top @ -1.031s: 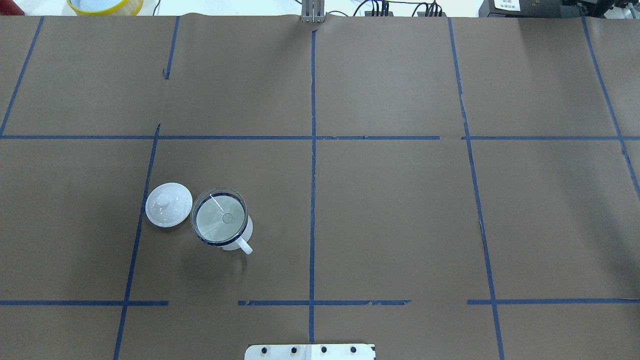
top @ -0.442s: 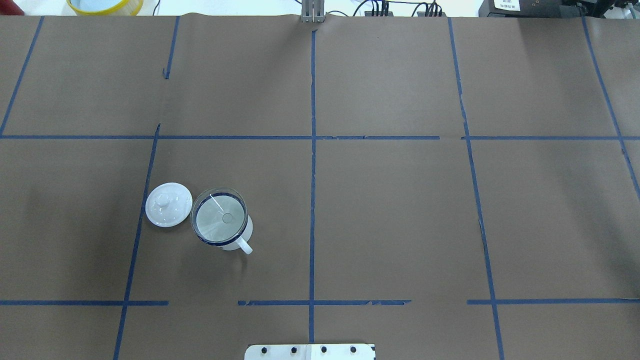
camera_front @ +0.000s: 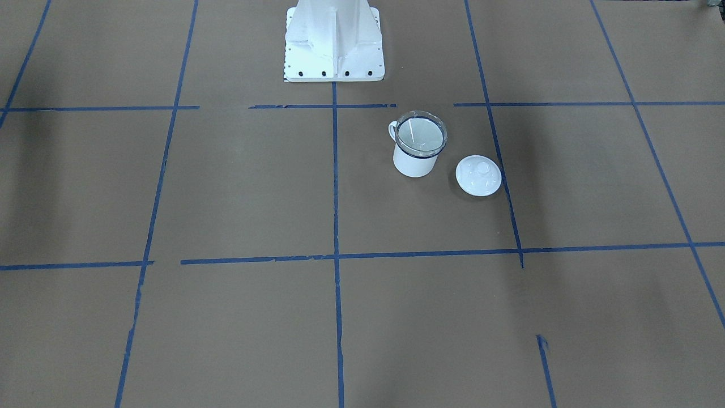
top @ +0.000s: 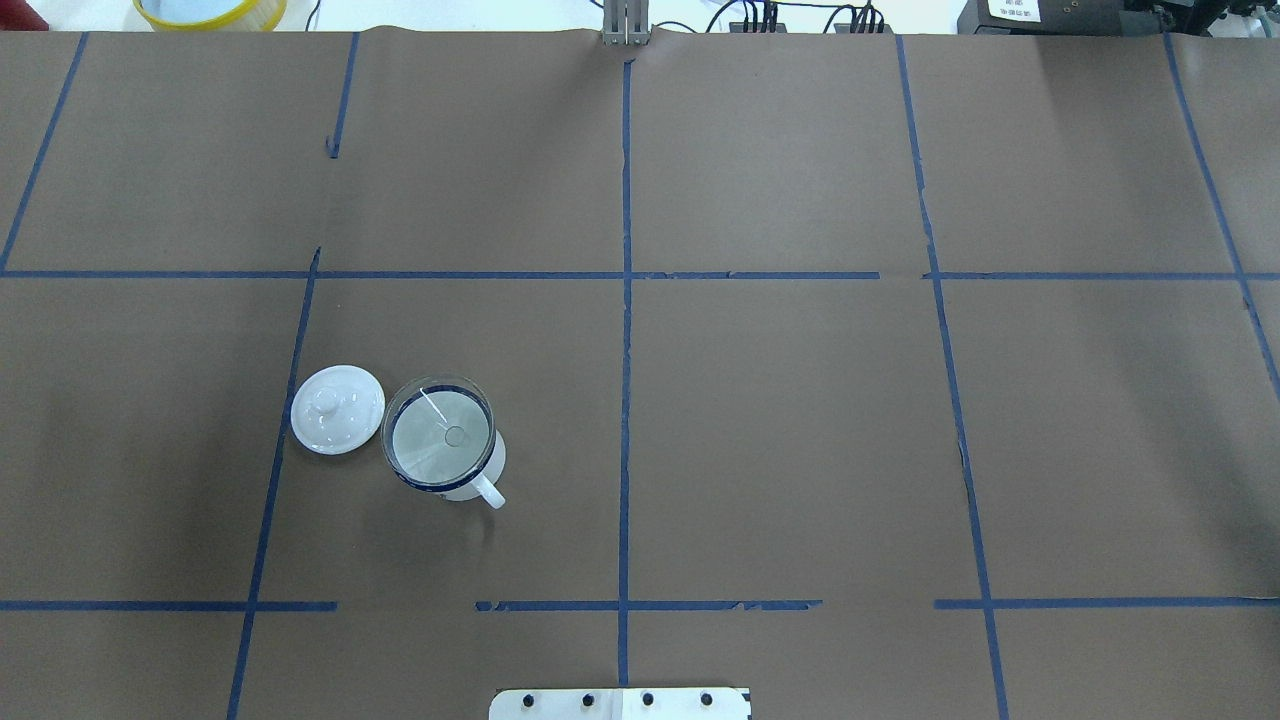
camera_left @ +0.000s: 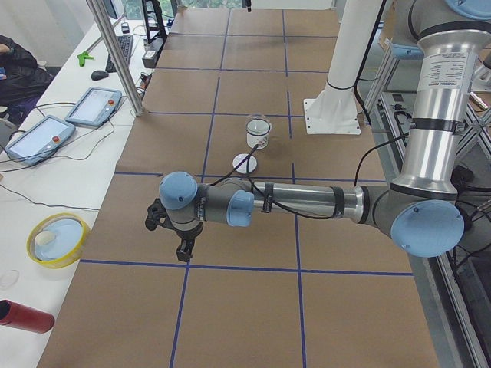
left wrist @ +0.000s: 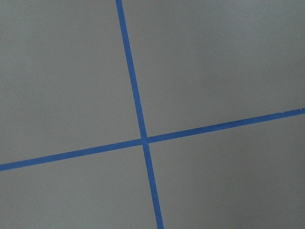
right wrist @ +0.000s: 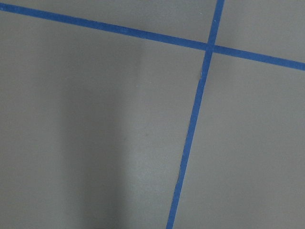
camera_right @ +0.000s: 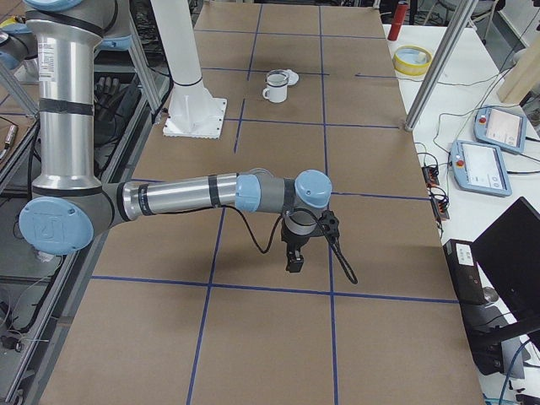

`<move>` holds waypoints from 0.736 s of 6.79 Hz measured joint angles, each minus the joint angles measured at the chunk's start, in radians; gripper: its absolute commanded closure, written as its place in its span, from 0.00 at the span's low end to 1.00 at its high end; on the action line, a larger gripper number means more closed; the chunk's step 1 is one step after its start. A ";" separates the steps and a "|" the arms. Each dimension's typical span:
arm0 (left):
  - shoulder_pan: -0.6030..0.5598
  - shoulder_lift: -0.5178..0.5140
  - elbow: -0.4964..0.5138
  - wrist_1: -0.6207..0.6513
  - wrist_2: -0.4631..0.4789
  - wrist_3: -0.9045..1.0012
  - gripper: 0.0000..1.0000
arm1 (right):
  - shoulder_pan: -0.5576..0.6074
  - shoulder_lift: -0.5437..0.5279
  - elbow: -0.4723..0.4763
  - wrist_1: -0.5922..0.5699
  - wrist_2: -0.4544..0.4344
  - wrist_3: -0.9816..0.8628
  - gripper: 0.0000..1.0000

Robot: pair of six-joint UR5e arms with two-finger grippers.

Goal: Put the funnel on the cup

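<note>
The clear funnel (top: 440,440) sits with its wide mouth on the rim of the white mug (top: 462,491), spout down inside. In the front-facing view the funnel (camera_front: 421,134) tops the mug (camera_front: 415,164) near the robot base. Both arms are away from it and show only in the side views. The left gripper (camera_left: 182,249) hangs over bare table at the left end. The right gripper (camera_right: 295,263) hangs over bare table at the right end. I cannot tell whether either is open or shut. Both wrist views show only brown paper and blue tape.
A white domed lid (top: 337,409) lies on the table beside the mug, on its left. The robot base (camera_front: 334,45) stands at the near edge. A yellow bowl (camera_left: 54,240), a red cylinder (camera_left: 23,316) and tablets (camera_left: 96,105) lie on the operators' side.
</note>
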 measured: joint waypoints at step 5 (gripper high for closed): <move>-0.015 0.020 -0.016 0.000 0.000 0.000 0.00 | 0.000 0.000 0.000 0.000 0.000 0.000 0.00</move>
